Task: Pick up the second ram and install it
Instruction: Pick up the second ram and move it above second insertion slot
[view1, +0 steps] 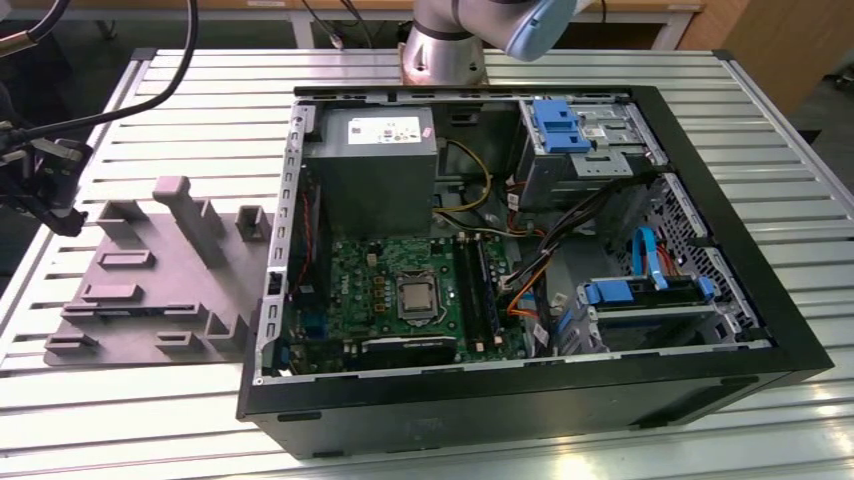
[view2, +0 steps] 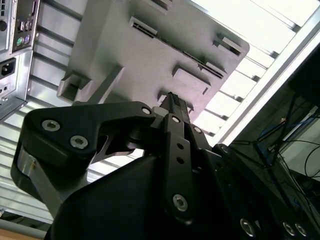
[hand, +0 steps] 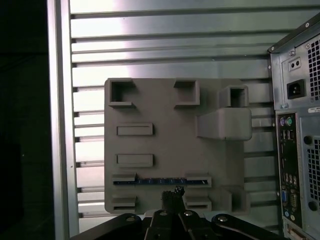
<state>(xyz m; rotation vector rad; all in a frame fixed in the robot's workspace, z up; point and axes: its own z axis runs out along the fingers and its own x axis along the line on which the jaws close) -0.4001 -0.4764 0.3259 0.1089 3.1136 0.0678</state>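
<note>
Step in hand: approach for pick. Gripper (hand: 172, 192) hovers above fixture (hand: 165, 105), jaws together, holding nothing. Second ram (hand: 160, 181) sits on edge in fixture slot, near fingertips, not yet grasped. Judgement: grasp calls for jaws parted, centred across board's thin edge.

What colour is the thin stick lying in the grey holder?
Dark blue-green ram, clearest in the first wrist view.
</note>
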